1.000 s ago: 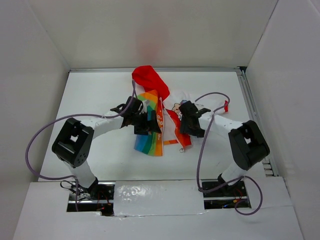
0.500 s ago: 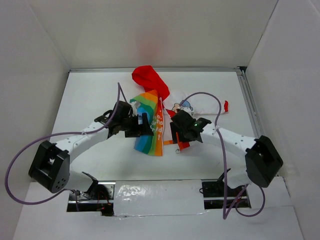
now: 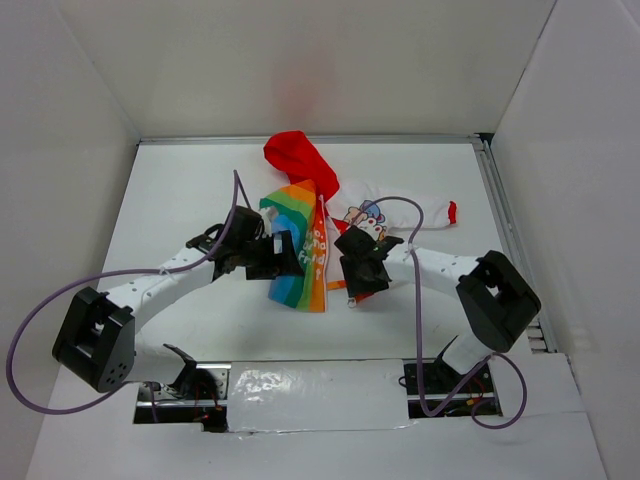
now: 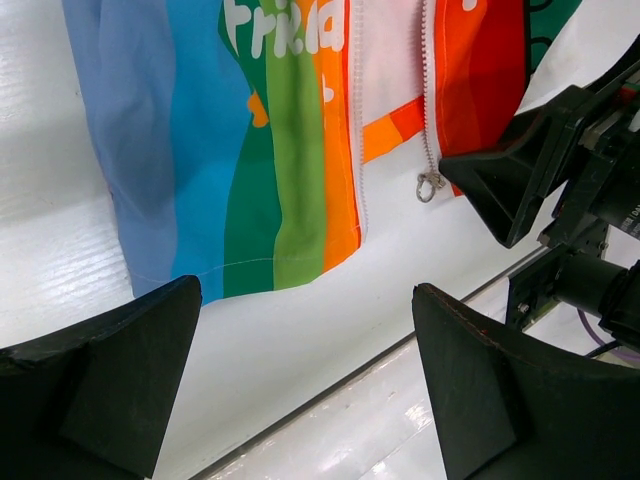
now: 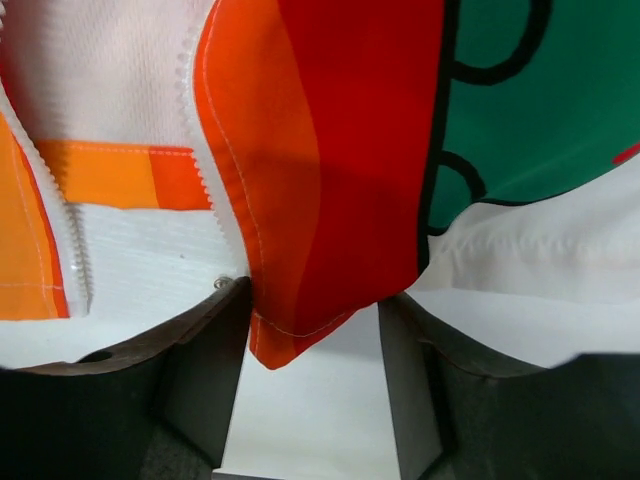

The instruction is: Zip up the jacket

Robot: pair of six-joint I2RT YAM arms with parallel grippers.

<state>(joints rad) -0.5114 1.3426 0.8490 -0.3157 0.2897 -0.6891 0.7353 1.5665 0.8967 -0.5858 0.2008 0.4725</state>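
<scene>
The jacket (image 3: pixel 318 222) lies open on the table: red hood (image 3: pixel 298 158) at the far end, a rainbow-striped panel (image 3: pixel 298 262) on the left, a white printed body (image 3: pixel 378 212) on the right. My left gripper (image 3: pixel 287 256) is open just above the rainbow panel's bottom hem (image 4: pixel 250 190), holding nothing. The zipper pull (image 4: pixel 430 184) hangs at the lower end of the teeth. My right gripper (image 3: pixel 357 278) is open, with the red-orange bottom corner (image 5: pixel 300 300) of the right front panel lying between its fingers (image 5: pixel 200 370), which are not closed on it.
White walls stand round the table on the left, far and right sides. A metal rail (image 3: pixel 505 230) runs along the right edge. The arms' purple cables (image 3: pixel 415 300) loop beside them. A taped strip (image 3: pixel 320 385) lies at the near edge between the bases.
My right gripper has moved down and left, onto the bottom corner of the right front panel. My left gripper has shifted slightly back toward the near left, at the rainbow panel's hem.
</scene>
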